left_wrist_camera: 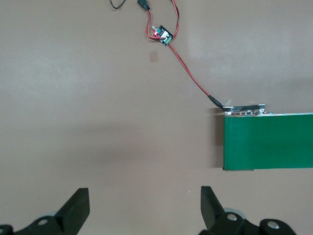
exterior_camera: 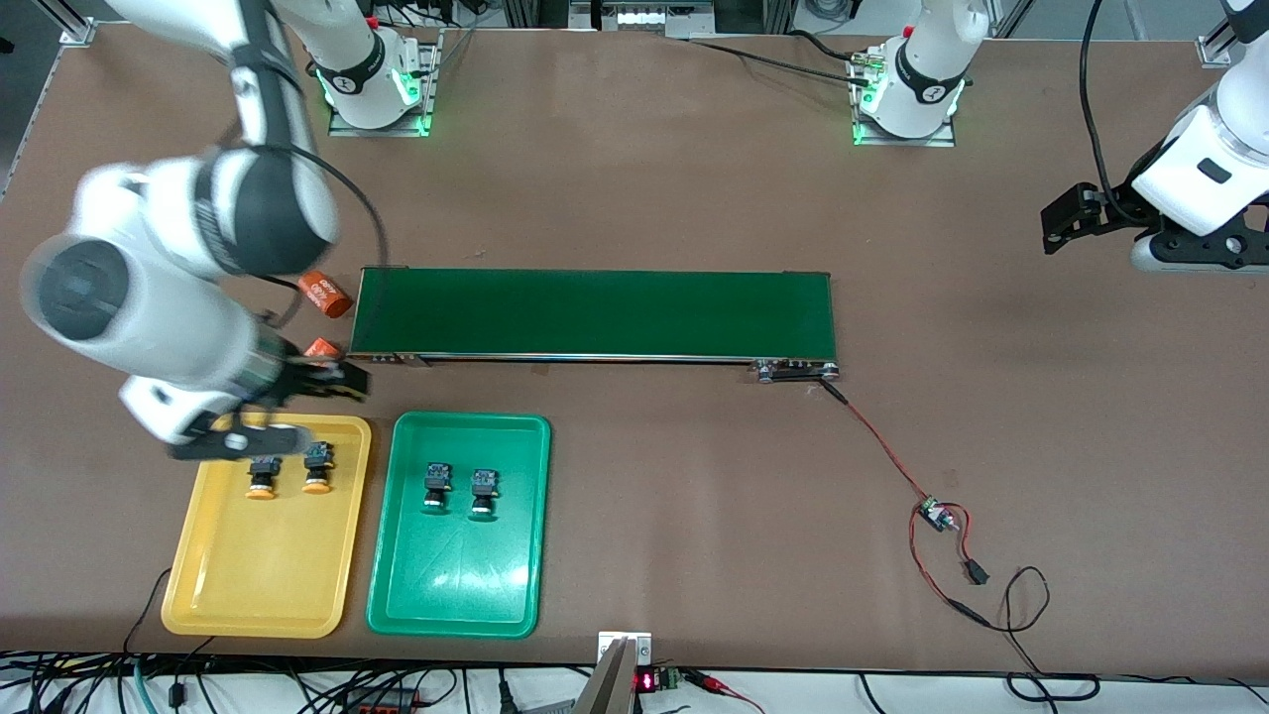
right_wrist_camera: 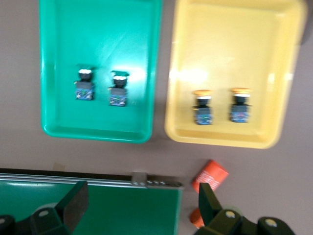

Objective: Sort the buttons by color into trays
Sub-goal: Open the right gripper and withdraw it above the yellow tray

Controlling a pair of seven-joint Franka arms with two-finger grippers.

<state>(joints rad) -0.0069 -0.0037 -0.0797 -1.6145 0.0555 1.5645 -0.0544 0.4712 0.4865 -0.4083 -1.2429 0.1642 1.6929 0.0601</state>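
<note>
Four buttons (exterior_camera: 289, 469) sorted: yellow pair in yellow tray (exterior_camera: 260, 585), green pair in green tray (exterior_camera: 458, 590). Light, rigid, probably slippery; best pinched across square bodies. Right gripper (exterior_camera: 260, 416) near yellow tray, left gripper (exterior_camera: 1066, 216) waiting over bare table at its own end: both wide open, empty.

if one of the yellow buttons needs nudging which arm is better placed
Right: its open claw hangs near the yellow tray with the yellow buttons; the left claw, open, waits at the table's other end.

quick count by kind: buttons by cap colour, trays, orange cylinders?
Yellow-orange buttons: 2, in the yellow tray
Green buttons: 2, in the green tray
Trays: 2
Orange cylinders: 2
Total: 8
</note>
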